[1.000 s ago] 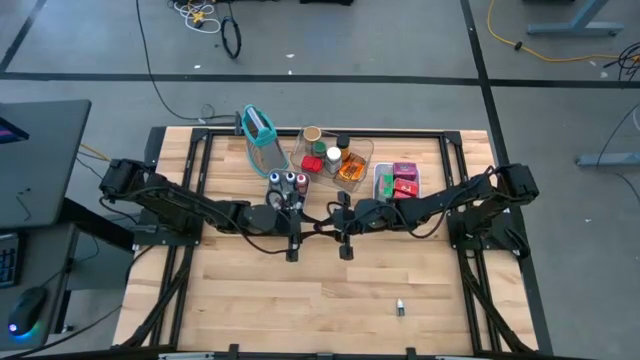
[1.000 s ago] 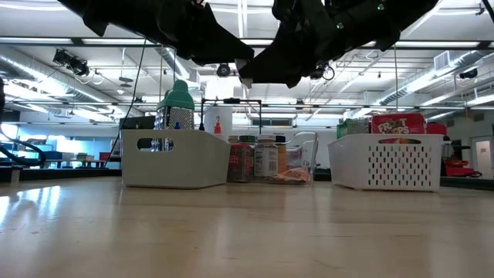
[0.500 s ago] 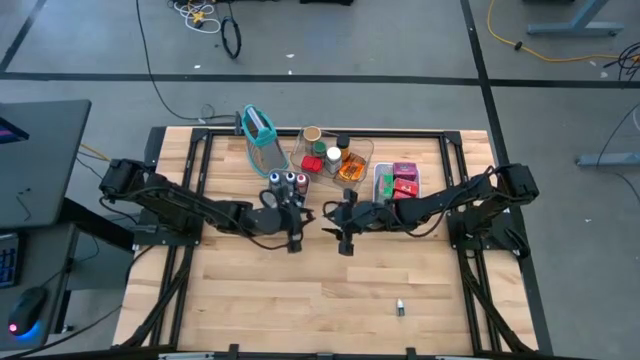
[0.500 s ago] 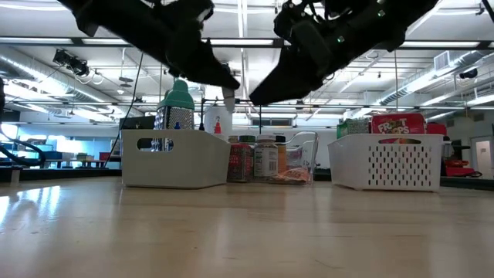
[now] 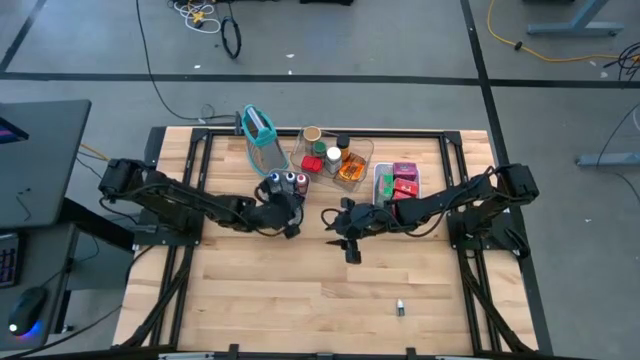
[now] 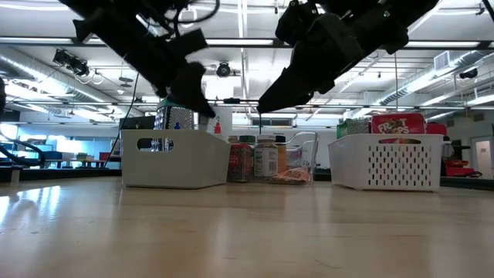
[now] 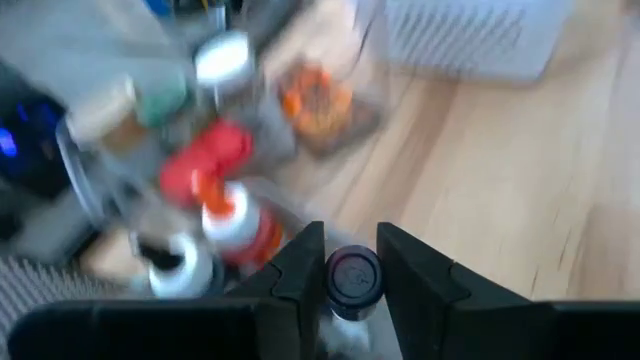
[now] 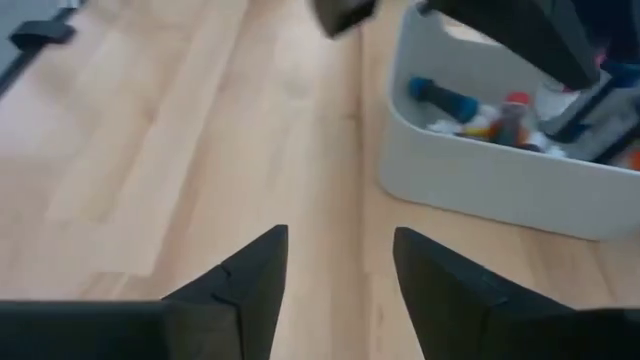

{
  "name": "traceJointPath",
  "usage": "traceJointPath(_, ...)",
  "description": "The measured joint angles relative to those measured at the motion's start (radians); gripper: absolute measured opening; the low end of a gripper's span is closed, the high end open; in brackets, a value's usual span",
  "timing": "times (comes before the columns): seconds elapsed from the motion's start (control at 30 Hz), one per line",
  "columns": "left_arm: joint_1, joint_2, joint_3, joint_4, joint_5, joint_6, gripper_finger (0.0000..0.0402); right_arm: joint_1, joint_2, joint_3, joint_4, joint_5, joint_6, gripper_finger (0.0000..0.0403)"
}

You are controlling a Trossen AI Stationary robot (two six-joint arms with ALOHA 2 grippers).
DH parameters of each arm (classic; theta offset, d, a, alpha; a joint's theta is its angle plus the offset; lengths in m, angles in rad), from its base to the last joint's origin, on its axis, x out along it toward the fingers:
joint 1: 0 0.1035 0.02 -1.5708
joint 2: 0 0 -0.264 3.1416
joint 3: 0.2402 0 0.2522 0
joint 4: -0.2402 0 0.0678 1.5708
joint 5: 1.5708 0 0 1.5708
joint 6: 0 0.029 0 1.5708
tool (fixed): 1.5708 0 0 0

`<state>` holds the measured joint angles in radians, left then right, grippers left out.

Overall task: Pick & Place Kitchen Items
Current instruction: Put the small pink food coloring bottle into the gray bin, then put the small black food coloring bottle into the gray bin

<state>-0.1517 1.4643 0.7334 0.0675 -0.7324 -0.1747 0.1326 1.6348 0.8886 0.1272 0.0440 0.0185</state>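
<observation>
1. Where the two arms meet over the table's middle, the left gripper (image 7: 340,262) hangs just above the grey tray (image 5: 285,187), its fingers (image 7: 300,265) pinched on a small vial (image 7: 352,277).
2. The vial is seen end-on in the left wrist view: a round dark cap with a pale ring, body hidden below the fingers.
3. The right gripper (image 8: 335,265) hangs above bare wood near the table's centre, a little apart from the left one; its jaws stand apart with nothing between them.
4. Grey tray (image 8: 480,180): holds several small capped vials, blue, red and white tops showing in the right wrist view.
5. Clear tray (image 5: 352,158), just beyond the grey one: jars with red (image 5: 312,163), white (image 5: 334,154) and black (image 5: 343,141) caps, plus an orange item (image 5: 349,168).
6. White basket (image 6: 390,164), on the right arm's side: red (image 5: 404,187), pink (image 5: 405,170) and green (image 5: 386,182) packets.
7. Teal-rimmed holder (image 5: 260,128): upright at the back edge.
8. One tiny vial (image 5: 399,307) lies alone on the front of the table (image 5: 260,290), well apart from the trays.
</observation>
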Motion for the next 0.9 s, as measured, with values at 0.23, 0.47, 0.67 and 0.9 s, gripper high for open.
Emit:
traceJointPath(0.23, 0.1, 0.0, 0.0, -0.195, 0.136, -0.156, 0.0114, 0.0, 0.0, 0.0, 0.013, -0.017, 0.0, 0.0184)
traceJointPath(0.47, 0.118, 0.0, 0.0, -0.208, 0.146, -0.178, 0.0134, 0.018, 0.0, -0.001, -0.001, -0.154, -0.002, 0.0183)
traceJointPath(0.67, 0.118, 0.001, 0.0, -0.164, 0.137, -0.129, 0.0146, 0.052, 0.0, -0.001, -0.001, -0.167, -0.077, 0.0183)
traceJointPath(0.9, 0.118, 0.001, 0.003, 0.024, 0.123, 0.015, 0.0137, 0.097, 0.0, -0.001, -0.016, -0.169, -0.052, 0.0183)
